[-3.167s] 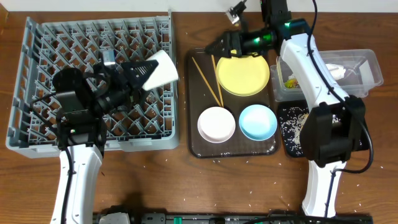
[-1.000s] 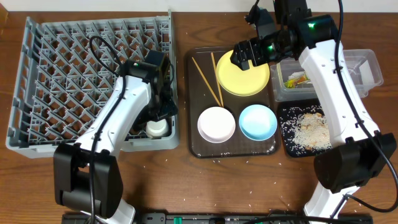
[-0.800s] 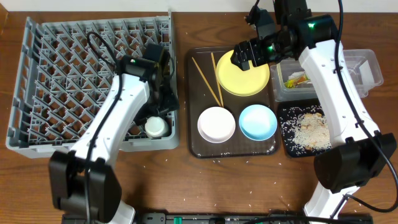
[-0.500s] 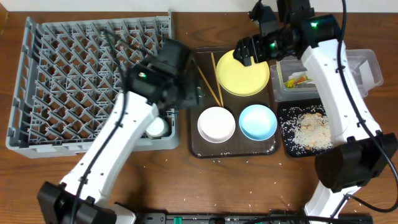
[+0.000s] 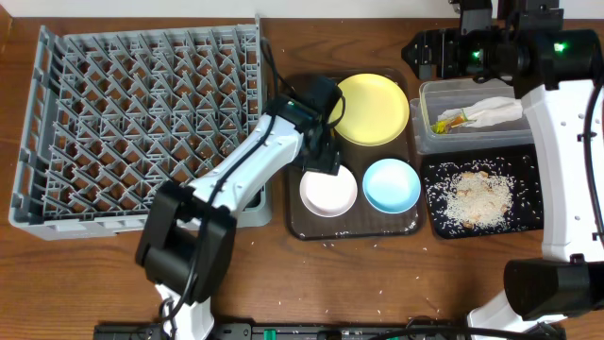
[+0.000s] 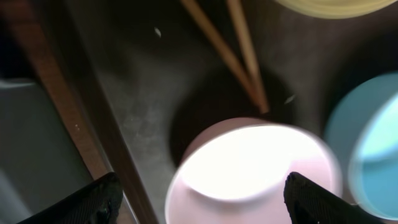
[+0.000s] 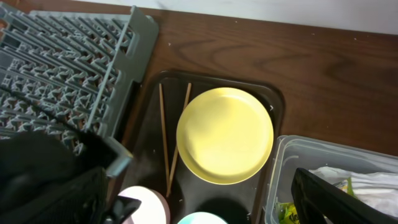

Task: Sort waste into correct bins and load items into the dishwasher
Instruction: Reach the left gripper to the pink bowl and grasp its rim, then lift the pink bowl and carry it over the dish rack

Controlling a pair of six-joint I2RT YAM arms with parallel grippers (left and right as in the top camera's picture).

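My left gripper (image 5: 321, 159) is open, low over the brown serving tray, with its fingers either side of the white bowl (image 5: 330, 194). In the left wrist view the white bowl (image 6: 249, 168) lies between the two fingers (image 6: 202, 199), with the wooden chopsticks (image 6: 230, 50) behind it and the light blue bowl (image 6: 367, 143) to its right. The yellow plate (image 5: 370, 109) lies at the tray's far end. My right gripper (image 5: 436, 52) is open and empty, high behind the plate. The grey dish rack (image 5: 132, 113) stands on the left. The small white cup is hidden.
The clear tub (image 5: 557, 94) holds the white napkin (image 5: 495, 111) and the orange-and-green wrapper (image 5: 448, 120). The black tray (image 5: 528, 217) holds rice (image 5: 477, 194). Loose grains dot the wooden table. The right wrist view shows the plate (image 7: 224, 134), chopsticks (image 7: 166, 137) and rack corner (image 7: 134, 37).
My left arm left the small white cup in the rack's near right corner and swung right over the brown tray to the white bowl. My right arm moved right and back, off the plate.
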